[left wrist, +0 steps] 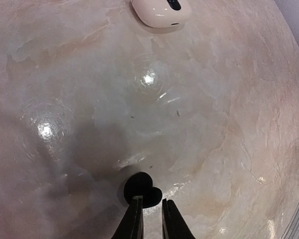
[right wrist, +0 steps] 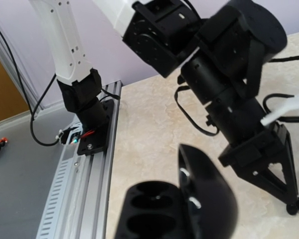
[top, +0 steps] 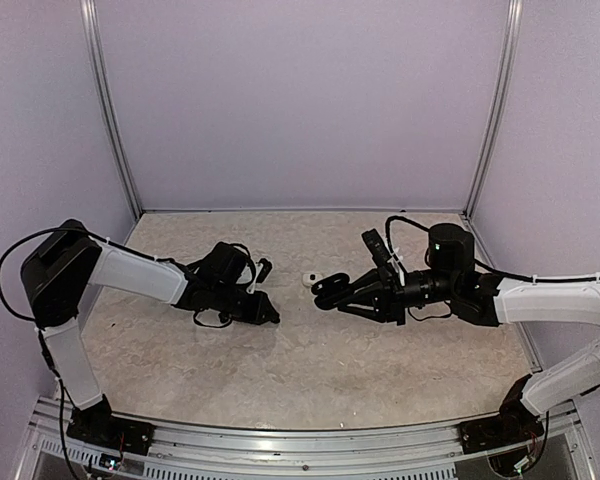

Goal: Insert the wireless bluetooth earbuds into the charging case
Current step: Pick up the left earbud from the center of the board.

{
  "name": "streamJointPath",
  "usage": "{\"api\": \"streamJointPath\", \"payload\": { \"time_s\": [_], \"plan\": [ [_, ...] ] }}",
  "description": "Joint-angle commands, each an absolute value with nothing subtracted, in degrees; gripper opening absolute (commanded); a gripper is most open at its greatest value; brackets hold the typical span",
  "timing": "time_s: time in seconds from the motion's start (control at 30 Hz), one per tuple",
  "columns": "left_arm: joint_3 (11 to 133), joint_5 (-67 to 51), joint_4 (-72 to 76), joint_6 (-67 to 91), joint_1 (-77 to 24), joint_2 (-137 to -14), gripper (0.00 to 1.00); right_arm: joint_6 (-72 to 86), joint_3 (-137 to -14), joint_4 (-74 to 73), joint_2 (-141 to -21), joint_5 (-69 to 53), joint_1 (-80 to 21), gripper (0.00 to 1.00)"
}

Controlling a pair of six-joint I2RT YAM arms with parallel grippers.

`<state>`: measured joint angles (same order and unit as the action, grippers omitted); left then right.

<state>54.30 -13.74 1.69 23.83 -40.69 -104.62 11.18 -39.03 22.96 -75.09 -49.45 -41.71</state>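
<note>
In the left wrist view one tiny glossy black earbud [left wrist: 141, 188] sits at the tips of my left gripper [left wrist: 150, 200]. The jaws are nearly shut, and the bud touches both fingertips just over the marble table [left wrist: 214, 124]. In the top view this gripper [top: 271, 316] points right. My right gripper [top: 332, 291] is shut on the black charging case [top: 325, 288]. In the right wrist view the case [right wrist: 154, 211] is open with its lid [right wrist: 207, 199] raised, and both sockets look empty. The right fingers are hidden there. No second bud shows.
A white pebble-shaped case [left wrist: 158, 12] with a dark spot on top lies ahead of the left gripper, and also shows in the top view [top: 308, 279] beside the black case. The left arm [right wrist: 224, 84] looms close to the right wrist camera. A metal rail [right wrist: 84, 174] runs along the near edge.
</note>
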Motion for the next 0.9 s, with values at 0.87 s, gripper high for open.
{"api": "streamJointPath", "payload": {
  "time_s": [0.87],
  "plan": [
    [61.34,-8.44,-0.94,24.98,-43.83,-110.75,0.13,9.70,-38.32,21.89,-72.69,-48.89,-41.18,0.10]
  ]
}}
